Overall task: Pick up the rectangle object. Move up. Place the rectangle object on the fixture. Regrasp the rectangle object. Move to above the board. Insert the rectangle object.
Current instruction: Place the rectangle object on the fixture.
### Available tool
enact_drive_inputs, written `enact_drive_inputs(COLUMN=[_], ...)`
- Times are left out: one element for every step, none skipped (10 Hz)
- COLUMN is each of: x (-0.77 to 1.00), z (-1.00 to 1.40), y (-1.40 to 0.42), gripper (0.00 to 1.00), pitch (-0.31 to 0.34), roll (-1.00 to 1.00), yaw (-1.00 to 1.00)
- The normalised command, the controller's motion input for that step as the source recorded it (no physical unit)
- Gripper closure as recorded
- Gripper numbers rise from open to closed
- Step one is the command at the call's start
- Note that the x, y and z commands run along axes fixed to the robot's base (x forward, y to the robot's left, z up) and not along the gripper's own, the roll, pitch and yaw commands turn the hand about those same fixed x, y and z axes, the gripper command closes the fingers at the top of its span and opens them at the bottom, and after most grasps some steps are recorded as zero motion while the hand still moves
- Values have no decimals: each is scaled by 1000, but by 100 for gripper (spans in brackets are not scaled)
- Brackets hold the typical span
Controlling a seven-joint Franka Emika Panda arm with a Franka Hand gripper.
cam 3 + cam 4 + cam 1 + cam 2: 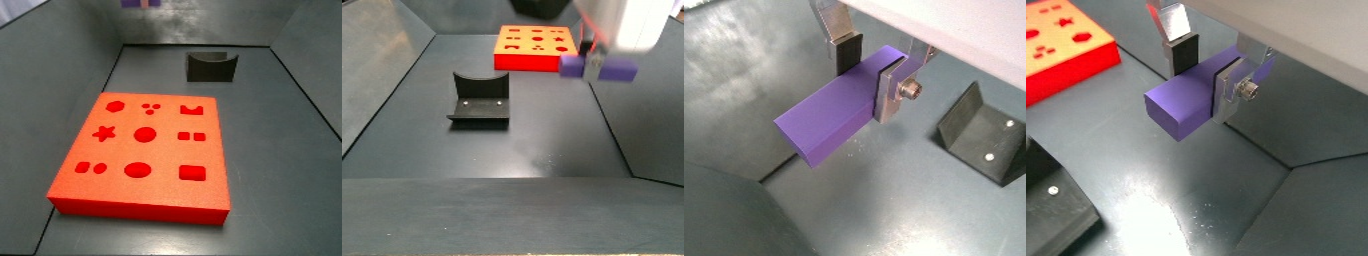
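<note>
The rectangle object point(828, 118) point(1189, 100) is a small purple block, and my gripper point(869, 75) point(1207, 75) is shut on it. One dark pad presses each long side in both wrist views, and most of the block's length sticks out past the fingers. In a side view the gripper point(592, 60) hangs above the floor with the rectangle object point(605, 69) lying level, to the right of the fixture point(480, 100) and in front of the board point(536, 48). Another side view shows only a sliver of the rectangle object point(144, 4) at the frame's top edge.
The red board point(144, 150) point(1060, 50) with its shaped recesses lies flat on the dark floor. The dark fixture point(211, 66) point(985, 130) point(1053, 205) stands apart from it. Grey walls point(382, 70) enclose the floor.
</note>
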Motion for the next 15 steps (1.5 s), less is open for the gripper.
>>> enact_drive_inputs(x=[-4,1000,1000,1000,1000,1000,1000,1000,1000,1000,1000,1000,1000,1000,1000], z=[360,-25,-60,-55,-50,-51,-51,-50,-49,-48,-48,-46,-45,-44,-44], y=[14,-385,-382,-350,-319,-307,-287,-268,-249,-229,-218,-192,-179,-159,-147], gripper=[100,100,100,100,100,100,100,100,100,100,100,100,100,100,100], pitch=[86,-18,-15,-16,-14,-13,-13,-11,-9,-7,-5,1,4,10,17], roll=[34,-9,-9,-9,-11,-12,-13,-14,-15,-15,-16,-15,-15,-15,-14], yaw=[-7,1000,1000,1000,1000,1000,1000,1000,1000,1000,1000,1000,1000,1000,1000])
